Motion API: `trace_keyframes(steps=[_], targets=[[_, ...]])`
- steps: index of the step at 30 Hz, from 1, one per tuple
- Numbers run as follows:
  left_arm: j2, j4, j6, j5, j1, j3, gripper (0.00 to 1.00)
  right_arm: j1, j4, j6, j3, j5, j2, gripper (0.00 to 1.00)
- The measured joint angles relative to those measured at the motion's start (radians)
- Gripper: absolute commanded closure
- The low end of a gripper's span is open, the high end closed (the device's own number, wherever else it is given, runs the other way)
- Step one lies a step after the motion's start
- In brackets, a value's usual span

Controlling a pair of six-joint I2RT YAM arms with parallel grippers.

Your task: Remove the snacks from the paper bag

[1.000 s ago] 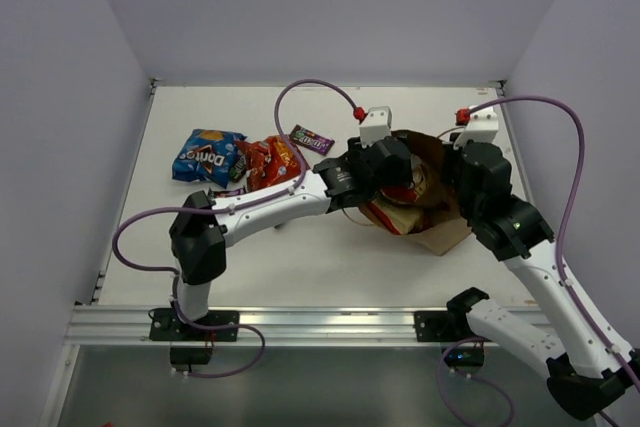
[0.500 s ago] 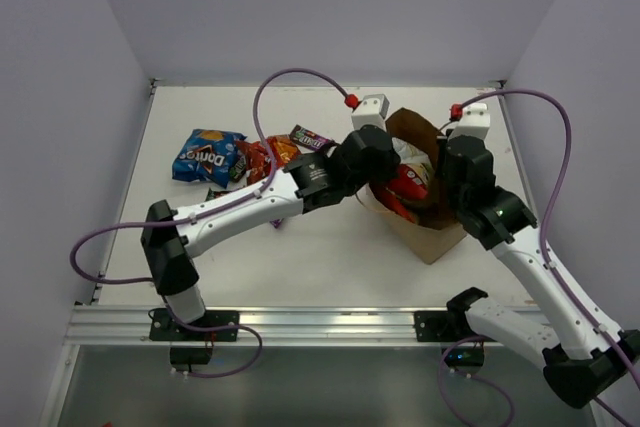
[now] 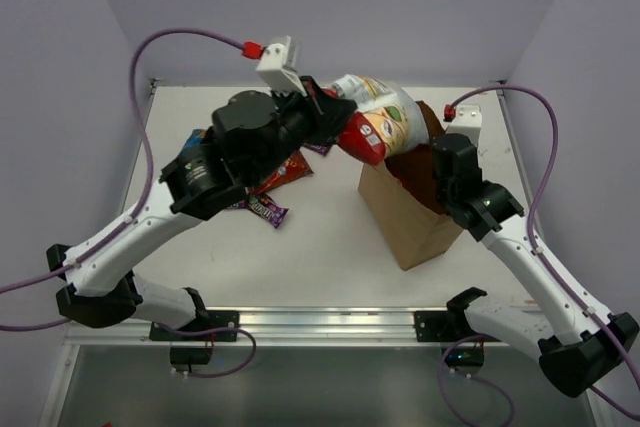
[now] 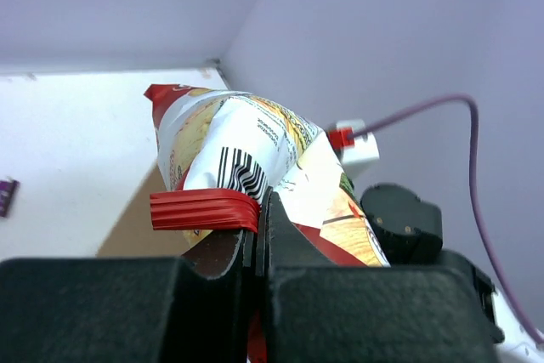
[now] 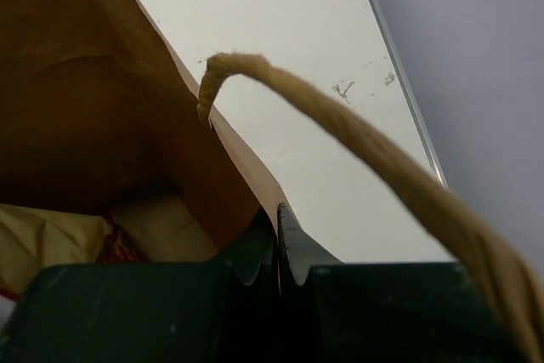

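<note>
The paper bag (image 3: pixel 405 222) stands upright at the right of the table (image 3: pixel 330 257), its rim pinched in the shut right claw (image 5: pixel 279 235). If that thin pinch slips or tears the paper, we judge the bag could topple with a cream packet (image 5: pixel 38 248) left inside.

The chip bag (image 3: pixel 385 122) hangs in the air over the mouth. The left claw (image 4: pixel 262 210) holds it, clamped on its red end seal only. So narrow a hold on crinkly film may slide, and the packet would drop back in. We cannot tell whether its far end is clear of the rim; a snag there would drag the bag.

The red-orange packet (image 3: pixel 288 172) and a candy bar (image 3: pixel 266 210) lie under the left arm (image 3: pixel 150 237), where a low swing could sweep them.
</note>
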Motion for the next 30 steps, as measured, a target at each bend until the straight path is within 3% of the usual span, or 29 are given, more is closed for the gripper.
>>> trace_keyframes(steps=[11, 15, 20, 30], targets=[[-0.233, 0.045, 0.261, -0.401, 0.09, 0.043, 1.0, -0.004, -0.05, 0.03, 0.008, 0.007, -0.013, 1.0], [-0.238, 0.116, 0.31, -0.458, 0.144, 0.01, 1.0, -0.005, -0.098, 0.036, 0.029, 0.006, -0.028, 1.0], [-0.095, 0.201, 0.29, -0.389, 0.262, -0.063, 1.0, -0.005, -0.142, 0.042, 0.04, -0.012, -0.066, 1.0], [0.429, 0.436, 0.162, -0.043, 0.38, -0.077, 1.0, -0.005, -0.169, 0.03, 0.049, -0.074, -0.129, 1.0]])
